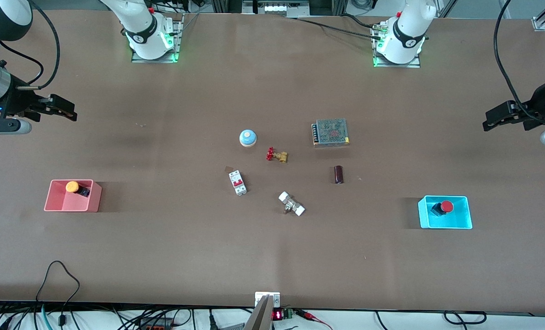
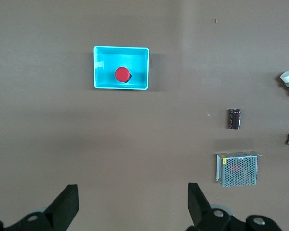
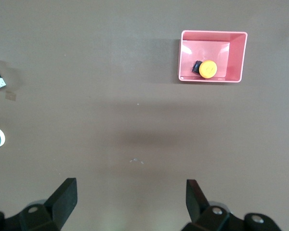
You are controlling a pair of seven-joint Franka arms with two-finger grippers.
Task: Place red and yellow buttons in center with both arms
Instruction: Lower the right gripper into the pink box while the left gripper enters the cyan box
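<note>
Two arms wait high at the table's ends: left gripper (image 2: 132, 207) and right gripper (image 3: 130, 204) both spread wide, empty. Pink bin (image 1: 52, 204), at nine o'clock from table centre, holds the yellow button (image 1: 72, 186); cyan bin (image 1: 455, 223), near four o'clock, holds the red button (image 1: 446, 206). Judged light, rigid, smooth-capped; pinch each across its black body, clear of the bin walls.

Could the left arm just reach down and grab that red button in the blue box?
Probably yes: the red button lies uncovered in the open-topped blue box, and the left gripper is open with only bare table between.
</note>
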